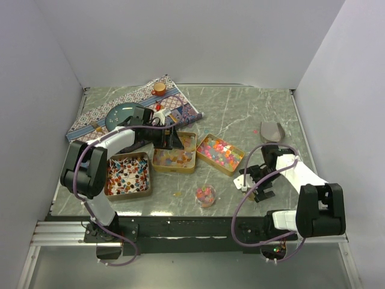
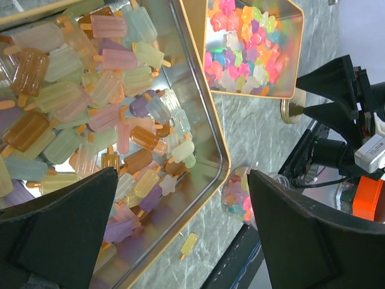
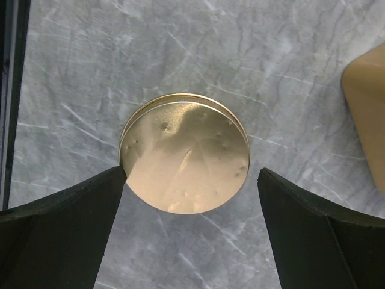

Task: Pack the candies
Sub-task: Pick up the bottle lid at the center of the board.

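Pastel candies [image 2: 90,96] lie in the middle tin [image 2: 192,84], left gripper [image 2: 182,174] spread wide above it; right of that tin, right gripper [image 3: 191,171] gapes over what seems a round lid [image 3: 183,144].

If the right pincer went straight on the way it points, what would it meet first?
The right pincer would likely meet the round gold disc lying flat on the table between its open jaws; depth unclear.

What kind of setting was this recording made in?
Probably a lab test cell: plain white panel walls box in a grey marbled tabletop, and an aluminium mounting rail runs along its near edge.
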